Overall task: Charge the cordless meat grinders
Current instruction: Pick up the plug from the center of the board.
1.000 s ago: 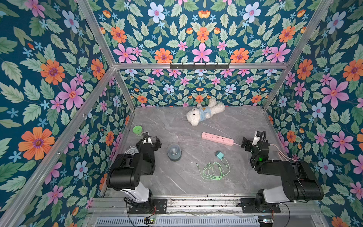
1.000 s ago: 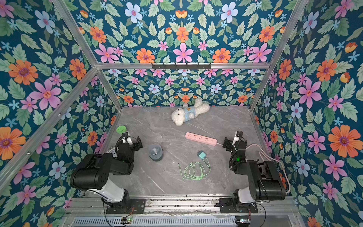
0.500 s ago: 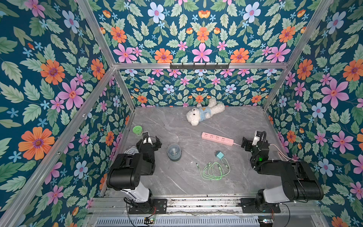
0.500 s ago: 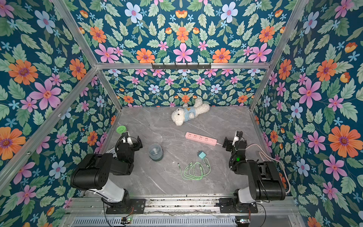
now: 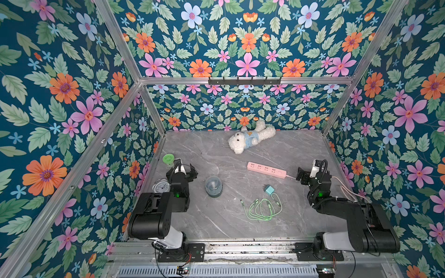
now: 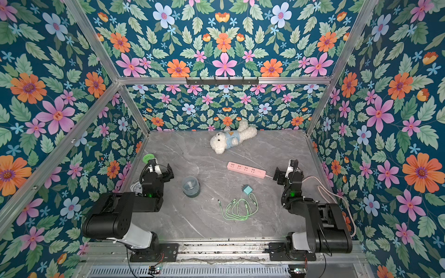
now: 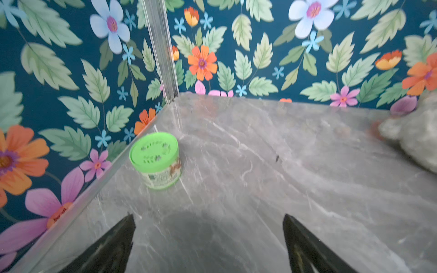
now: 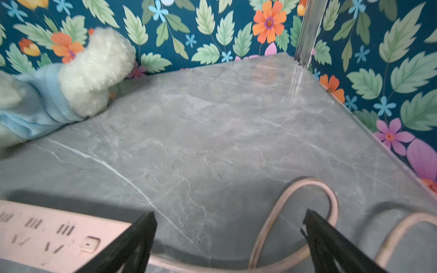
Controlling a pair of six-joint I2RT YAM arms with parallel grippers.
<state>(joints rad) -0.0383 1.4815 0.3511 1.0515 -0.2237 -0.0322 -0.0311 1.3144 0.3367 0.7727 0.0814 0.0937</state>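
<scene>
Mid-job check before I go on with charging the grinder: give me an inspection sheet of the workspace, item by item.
Surface: grey marble table, no spill seen.
Job's things: meat grinder upright, no cable reaching it; teal charger lies apart from the pink power strip, not plugged in.
Clutter: teddy bear lying at the back; green-lidded jar and alarm clock by the left wall.
Tools: left tool open, empty, near the jar; right tool open, empty, over the strip's cord end.
Cables: green cable loosely coiled by the charger, ends free; pink cord loops beneath the right tool.
Surroundings: floral walls; hook rail, nothing hanging.
</scene>
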